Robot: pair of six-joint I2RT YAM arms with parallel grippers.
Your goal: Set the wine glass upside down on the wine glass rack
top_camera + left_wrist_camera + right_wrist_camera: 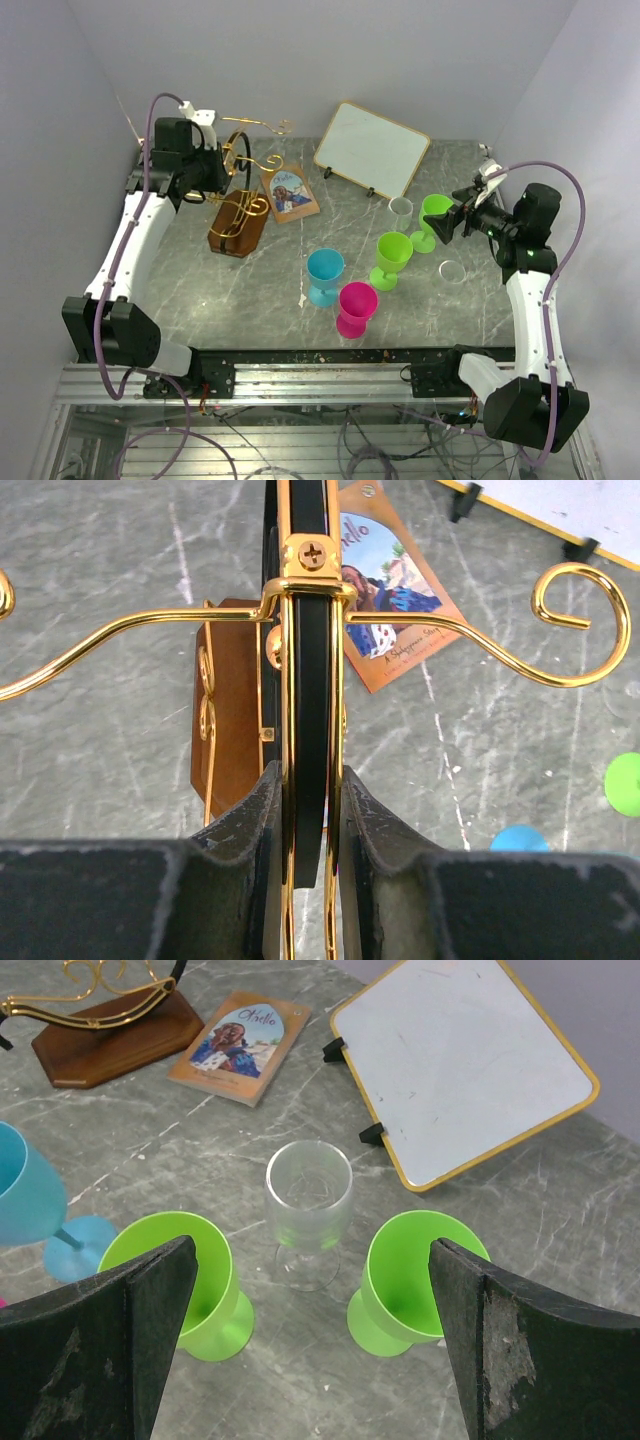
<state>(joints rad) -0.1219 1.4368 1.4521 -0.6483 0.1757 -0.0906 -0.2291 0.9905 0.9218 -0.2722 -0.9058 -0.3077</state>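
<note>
The wine glass rack [238, 225] is a gold wire stand on a dark wooden base at the back left. My left gripper [222, 168] is shut on its central upright loop; in the left wrist view the fingers [258, 815] clamp the loop [305, 680] from both sides, with the scroll arms [580, 610] spreading outward. My right gripper [443, 222] is open and empty at the right. In the right wrist view it [320, 1340] faces a clear wine glass [309, 1200], which stands upright between two green glasses [175, 1270] [420, 1275].
A blue glass [325, 275] and a pink glass [356, 308] stand mid-table. A clear ring [452, 272] lies at the right. A white tilted board [372, 148] stands at the back. A book [290, 192] lies beside the rack.
</note>
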